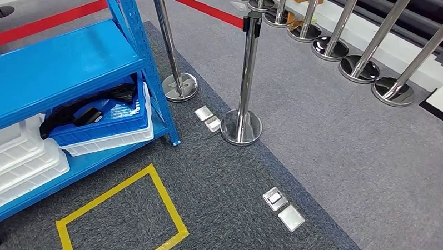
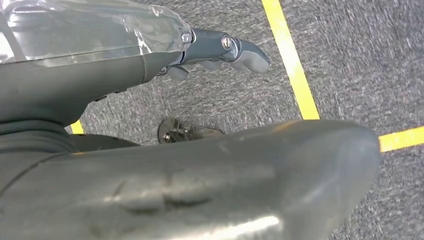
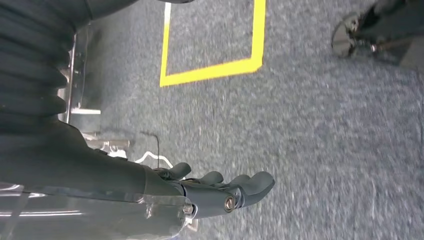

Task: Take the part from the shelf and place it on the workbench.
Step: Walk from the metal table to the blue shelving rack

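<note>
Standing before a blue shelf (image 1: 60, 69), the robot had not yet reached.
Dark parts (image 1: 83, 116) lay in a blue bin (image 1: 105, 129) at left; left hand (image 2: 220, 52) and right hand (image 3: 220, 187) hung empty, fingers loosely apart.

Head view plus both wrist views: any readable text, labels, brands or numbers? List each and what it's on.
None readable in any view.
Blue shelf: no label or number shows.
Blue bin and white trays: no markings show.
Silver floor plates: any engraving is too small to tell.
Yellow floor tape: plain, no lettering.
Left hand and right hand: no markings.
</note>
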Controlling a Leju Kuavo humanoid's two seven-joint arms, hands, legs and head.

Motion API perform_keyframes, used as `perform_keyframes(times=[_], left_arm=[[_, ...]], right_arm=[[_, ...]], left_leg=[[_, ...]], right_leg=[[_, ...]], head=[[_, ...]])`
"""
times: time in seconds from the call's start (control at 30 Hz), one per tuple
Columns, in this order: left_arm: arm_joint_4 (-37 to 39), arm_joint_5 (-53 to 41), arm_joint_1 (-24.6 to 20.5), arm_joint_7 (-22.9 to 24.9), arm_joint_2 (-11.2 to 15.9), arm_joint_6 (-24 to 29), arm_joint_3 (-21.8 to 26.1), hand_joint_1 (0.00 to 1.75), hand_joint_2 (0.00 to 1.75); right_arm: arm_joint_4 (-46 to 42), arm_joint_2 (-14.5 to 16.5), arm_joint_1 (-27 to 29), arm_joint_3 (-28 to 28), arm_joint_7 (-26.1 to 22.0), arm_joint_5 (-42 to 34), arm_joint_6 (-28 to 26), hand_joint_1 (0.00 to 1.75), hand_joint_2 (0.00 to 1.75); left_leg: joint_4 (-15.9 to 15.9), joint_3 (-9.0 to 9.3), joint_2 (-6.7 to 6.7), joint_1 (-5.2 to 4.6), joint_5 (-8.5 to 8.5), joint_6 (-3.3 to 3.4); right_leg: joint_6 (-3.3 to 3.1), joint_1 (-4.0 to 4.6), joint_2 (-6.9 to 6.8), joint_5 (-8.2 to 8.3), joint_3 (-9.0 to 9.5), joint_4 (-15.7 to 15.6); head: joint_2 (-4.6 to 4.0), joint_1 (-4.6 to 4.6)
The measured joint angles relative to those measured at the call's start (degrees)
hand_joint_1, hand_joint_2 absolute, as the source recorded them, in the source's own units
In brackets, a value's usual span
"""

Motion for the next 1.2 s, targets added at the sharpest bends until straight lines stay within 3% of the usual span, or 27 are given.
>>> perform_keyframes(times=[0.03, 0.1, 0.13, 0.17, 0.23, 0.3, 0.37, 0.4, 0.43, 0.5, 0.57, 0.63, 0.67, 0.7, 0.73, 0.8, 0.87, 0.93, 1.0, 1.07, 1.13, 1.17, 1.2], left_arm=[[0.01, 0.00, -0.03, 0.00, 0.00, 0.00, 0.00, 0.00, 0.00], [0.01, 0.00, -0.01, -0.01, 0.00, 0.00, -0.01, 0.00, 0.00], [0.01, 0.00, 0.08, -0.02, 0.00, 0.00, -0.01, 0.00, 0.00], [0.01, 0.00, 0.17, -0.02, 0.00, 0.00, 0.00, 0.00, 0.00], [0.01, 0.00, 0.25, -0.04, 0.00, 0.01, 0.01, 0.00, 0.00], [0.01, -0.01, 0.19, -0.14, 0.00, 0.01, 0.01, 0.00, 0.00], [0.00, -0.02, 0.15, -0.29, 0.00, 0.00, -0.01, 0.00, 0.00], [-0.01, -0.01, 0.18, -0.34, 0.00, 0.01, 0.00, 0.00, 0.00], [-0.01, 0.00, 0.24, -0.38, -0.01, 0.01, 0.01, 0.00, 0.00], [-0.01, 0.01, 0.19, -0.39, -0.02, 0.02, 0.01, 0.00, 0.00], [0.00, 0.00, 0.00, -0.40, -0.04, -0.01, -0.01, 0.00, 0.00], [0.01, 0.00, -0.06, -0.40, -0.08, -0.05, -0.01, 0.00, 0.00], [0.01, 0.00, -0.03, -0.40, -0.09, -0.06, -0.01, 0.00, 0.00], [0.01, 0.00, -0.01, -0.40, -0.09, -0.07, -0.01, 0.00, 0.00], [0.01, 0.00, 0.00, -0.40, -0.09, -0.08, -0.01, 0.00, 0.00], [0.01, 0.00, -0.08, -0.40, -0.09, -0.12, -0.01, 0.00, 0.00], [0.01, 0.00, -0.11, -0.41, -0.09, -0.15, -0.01, 0.00, 0.00], [0.01, 0.00, 0.01, -0.42, -0.08, -0.15, 0.00, 0.00, 0.00], [0.01, 0.00, 0.02, -0.43, -0.07, -0.15, 0.01, 0.00, 0.00], [0.01, 0.00, -0.13, -0.43, -0.07, -0.15, 0.00, 0.00, 0.00], [0.01, -0.01, -0.14, -0.40, -0.07, -0.15, -0.01, 0.00, 0.00], [0.01, 0.00, -0.10, -0.38, -0.07, -0.15, -0.01, 0.00, 0.00], [0.01, 0.00, -0.07, -0.37, -0.07, -0.15, -0.01, 0.00, 0.00]], right_arm=[[0.01, -0.07, 0.04, 0.02, 0.00, -0.01, 0.00, 0.00, 1.75], [0.01, -0.11, 0.14, 0.06, 0.01, -0.01, 0.02, 0.00, 1.75], [0.01, -0.12, 0.15, 0.08, 0.01, -0.02, 0.03, 0.00, 1.75], [0.01, -0.13, 0.14, 0.09, 0.01, -0.02, 0.04, 0.00, 1.75], [0.01, -0.13, 0.09, 0.14, 0.01, -0.02, 0.06, 0.00, 1.75], [0.01, -0.13, 0.06, 0.19, 0.01, -0.05, 0.07, 0.00, 1.75], [0.01, -0.13, 0.01, 0.26, -0.02, -0.24, 0.08, 0.00, 1.75], [0.01, -0.10, -0.07, 0.34, -0.03, -0.37, 0.07, 0.00, 1.75], [0.01, -0.10, -0.15, 0.42, -0.07, -0.53, 0.06, 0.00, 1.75], [0.01, -0.11, -0.32, 0.56, -0.21, -0.89, -0.03, 0.00, 1.75], [0.01, -0.20, -0.26, 0.69, -0.35, -1.26, -0.16, 0.00, 1.75], [0.02, -0.30, 0.00, 0.94, -0.38, -1.52, -0.25, 0.00, 1.75], [0.03, -0.34, 0.10, 1.05, -0.39, -1.61, -0.27, 0.00, 1.75], [0.03, -0.39, 0.15, 1.13, -0.40, -1.65, -0.28, 0.00, 1.75], [0.03, -0.45, 0.15, 1.19, -0.42, -1.69, -0.28, 0.00, 1.75], [0.05, -0.54, 0.12, 1.32, -0.46, -1.78, -0.28, 0.00, 1.75], [0.09, -0.54, 0.09, 1.45, -0.50, -1.84, -0.27, 0.00, 1.75], [0.09, -0.49, -0.01, 1.51, -0.52, -1.86, -0.22, 0.00, 1.75], [0.10, -0.51, -0.09, 1.55, -0.53, -1.91, -0.14, 0.00, 1.75], [0.11, -0.60, -0.03, 1.58, -0.54, -1.96, -0.07, 0.00, 1.75], [0.11, -0.64, 0.09, 1.64, -0.55, -2.07, 0.00, 0.00, 1.75], [0.11, -0.64, 0.11, 1.69, -0.55, -2.12, 0.03, 0.00, 1.75], [0.11, -0.64, 0.09, 1.77, -0.55, -2.18, 0.04, 0.00, 1.75]], left_leg=[[3.16, -1.48, 1.43, 0.07, -1.62, -0.33], [10.44, -5.23, 2.52, 0.37, -4.49, -0.78], [12.45, -6.35, 2.66, 0.47, -4.76, -0.85], [12.36, -6.44, 2.77, 0.52, -3.95, -0.82], [6.06, -3.53, 3.64, 0.44, 0.03, -0.40], [-0.70, -0.41, 6.10, -0.15, 2.51, 0.33], [-2.76, 0.35, 7.25, -0.78, 2.46, 0.88], [-3.08, 0.41, 6.64, -0.85, 2.48, 1.12], [-3.47, 0.66, 6.08, -0.70, 2.59, 1.37], [-4.41, 1.32, 4.99, -0.29, 2.90, 2.03], [-4.72, 1.64, 3.92, -0.08, 2.98, 2.54], [-4.66, 1.77, 2.48, -0.09, 2.85, 2.72], [-4.59, 1.88, 1.68, -0.08, 2.76, 2.70], [-4.47, 2.03, 0.88, -0.03, 2.62, 2.56], [-4.24, 2.16, 0.12, 0.06, 2.39, 2.35], [-3.45, 2.02, -1.22, 0.14, 1.82, 1.71], [-2.96, 1.59, -2.32, 0.23, 1.56, 1.08], [-2.91, 1.41, -3.06, 0.41, 1.55, 0.55], [-1.12, 0.69, -1.26, 0.32, 0.45, -0.07], [4.91, -2.23, 1.58, 0.36, -2.46, -0.71], [11.72, -5.90, 2.57, 0.64, -4.79, -1.08], [12.94, -6.70, 2.72, 0.73, -4.61, -1.10], [11.91, -6.38, 2.89, 0.75, -3.35, -1.01]], right_leg=[[-0.18, 0.08, -0.68, -0.09, 0.09, -0.02], [-0.42, 0.25, -2.23, -0.40, 0.27, -0.01], [-0.43, 0.29, -2.97, -0.57, 0.40, -0.01], [-0.39, 0.29, -3.63, -0.76, 0.59, -0.01], [-0.20, 0.28, -4.81, -1.23, 1.24, -0.01], [0.23, 0.46, -5.92, -1.78, 1.90, 0.00], [0.68, 0.58, -6.99, -2.15, 2.34, -0.18], [0.93, 0.61, -7.56, -2.27, 2.64, -0.35], [1.19, 0.51, -7.48, -2.53, 2.98, -0.38], [1.57, 0.40, -5.18, -4.17, 2.51, 1.78], [1.68, 0.30, -2.24, -7.35, -0.71, 8.25], [1.84, 0.29, -1.46, -8.98, -4.38, 14.36], [1.92, 0.26, -1.35, -8.16, -5.12, 14.88], [1.96, 0.20, -1.20, -6.24, -4.80, 13.17], [2.01, 0.07, -0.66, -3.67, -3.62, 9.64], [2.05, -0.29, 1.77, -0.67, -1.33, 3.31], [1.81, -0.30, 3.14, -0.55, -0.60, 1.25], [1.23, -0.17, 2.11, -0.44, -0.40, 0.92], [0.68, -0.31, 0.85, -0.37, -0.11, 0.59], [0.25, -0.28, -0.66, -0.53, 0.18, 0.43], [0.01, -0.12, -2.30, -0.85, 0.42, 0.44], [-0.01, -0.08, -3.03, -1.03, 0.57, 0.44], [0.03, -0.06, -3.69, -1.22, 0.80, 0.45]], head=[[0.00, -0.31], [0.00, -0.58], [0.00, -0.60], [0.00, -0.61], [0.00, -0.62], [0.00, -0.64], [0.00, -0.55], [0.00, -0.53], [0.00, -0.45], [0.00, -0.35], [0.00, -0.02], [0.00, 0.26], [0.00, 0.31], [0.00, 0.35], [0.00, 0.41], [0.00, 0.51], [0.00, 0.50], [0.00, 0.47], [0.00, 0.11], [0.00, -0.44], [0.00, -0.64], [0.00, -0.66], [0.00, -0.66]])
